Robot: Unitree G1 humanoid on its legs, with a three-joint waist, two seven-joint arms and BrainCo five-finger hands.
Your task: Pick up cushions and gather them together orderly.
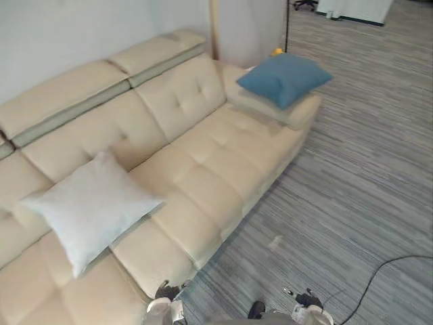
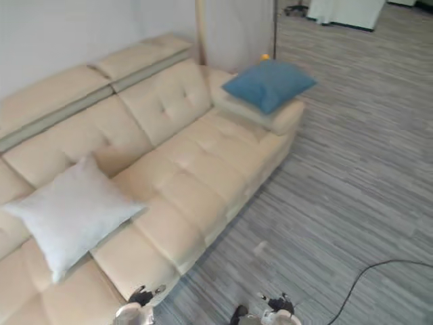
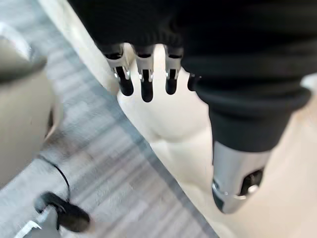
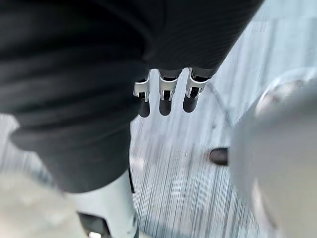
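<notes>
A white cushion [image 1: 91, 206] is lying at the lower left of the frame on the seat of a long cream sofa [image 1: 203, 156], tilted so that one corner is pointing up toward the backrest and its upper part is leaning against it. A blue cushion [image 1: 284, 78] is resting at the upper right of the frame, on top of the sofa's far armrest [image 1: 298, 115] and overhanging it slightly. The two cushions are sitting well apart, with most of the tufted seat between them. Grey striped carpet [image 1: 365, 176] is covering the floor across the right side of the frame.

The left robot hand [image 3: 147, 84] is hanging with its fingers loose and side by side, grasping nothing; past them the front edge of the sofa is meeting the carpet. The right robot hand [image 4: 167, 96] is hanging the same way, fingers relaxed in a row and gripping nothing, with carpet showing beyond them. Neither robot hand is touching a cushion.
</notes>
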